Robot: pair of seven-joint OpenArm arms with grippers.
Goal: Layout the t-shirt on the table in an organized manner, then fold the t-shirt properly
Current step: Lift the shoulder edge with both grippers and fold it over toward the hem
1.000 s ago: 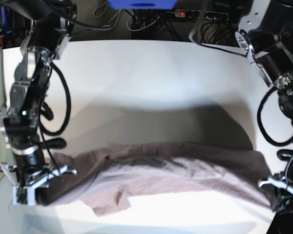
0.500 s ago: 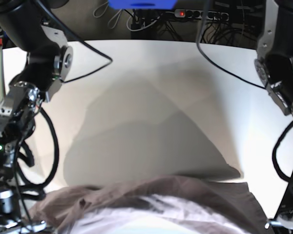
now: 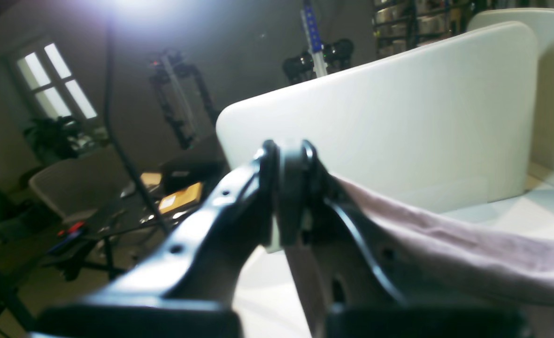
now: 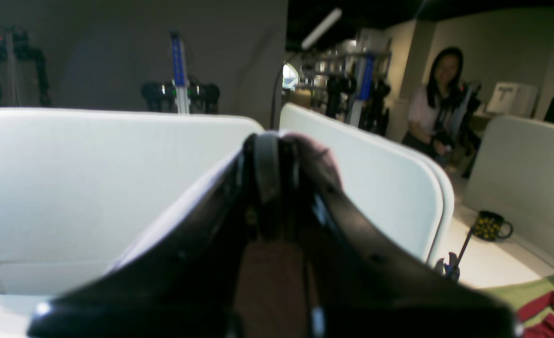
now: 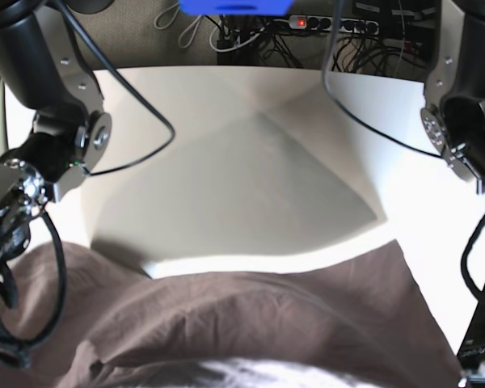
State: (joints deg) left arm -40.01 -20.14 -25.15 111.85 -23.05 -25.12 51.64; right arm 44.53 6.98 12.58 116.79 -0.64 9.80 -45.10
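Both your grippers are clamped on the t-shirt [image 5: 250, 323]: left gripper [image 3: 288, 197] and right gripper [image 4: 272, 164] each pinch an edge, holding it stretched above the table [image 5: 226, 121]. Keep both level, then lower evenly onto the table's middle.

From my right wrist camera, the right claw [image 4: 273, 162] fills the lower middle, its black jaws pressed together on a pinch of the t-shirt [image 4: 317, 157], mauve cloth bulging just right of the tips. Behind the claw stand white panels [image 4: 70, 188]. Far to its right I see a standing person [image 4: 434, 110], a dark mug [image 4: 490, 225] and red cloth [image 4: 551, 312].
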